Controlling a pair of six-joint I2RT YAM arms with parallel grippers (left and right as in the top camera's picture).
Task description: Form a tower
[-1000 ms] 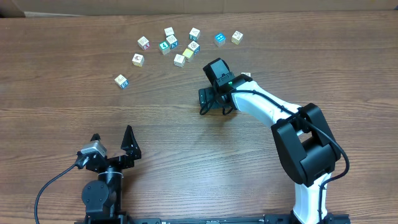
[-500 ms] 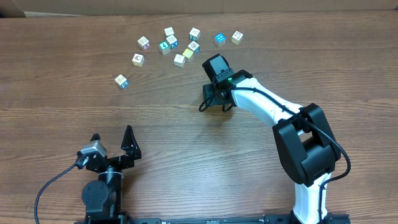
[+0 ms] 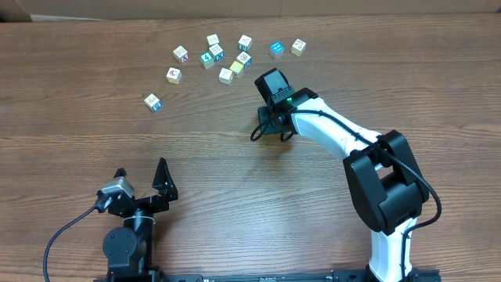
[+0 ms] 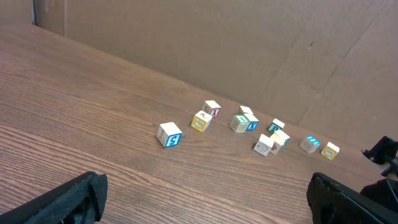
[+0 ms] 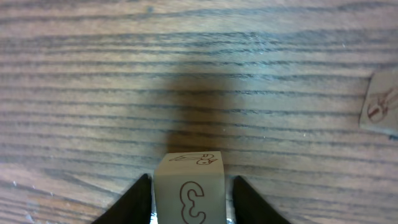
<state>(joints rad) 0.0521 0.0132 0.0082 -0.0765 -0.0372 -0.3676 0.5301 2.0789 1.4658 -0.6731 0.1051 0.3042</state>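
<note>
No tower shows in any view. In the right wrist view my right gripper (image 5: 189, 190) is closing around a pale wooden cube (image 5: 189, 198) with a brown letter on its face, a dark finger close to each side, just above the wooden table. From overhead the right gripper (image 3: 266, 125) points down at mid-table and hides that cube. My left gripper (image 3: 141, 174) rests near the front left, open, nothing between its fingers (image 4: 74, 196).
Several loose picture cubes lie scattered at the back of the table (image 3: 219, 56), one apart at the left (image 3: 153, 102). Another cube (image 5: 380, 102) lies just right of the right gripper. A cardboard wall (image 4: 205, 43) stands behind the cubes.
The right gripper stayed nearly in place, and its fingers closed in from wide apart around the pale cube. The left arm stayed still.
</note>
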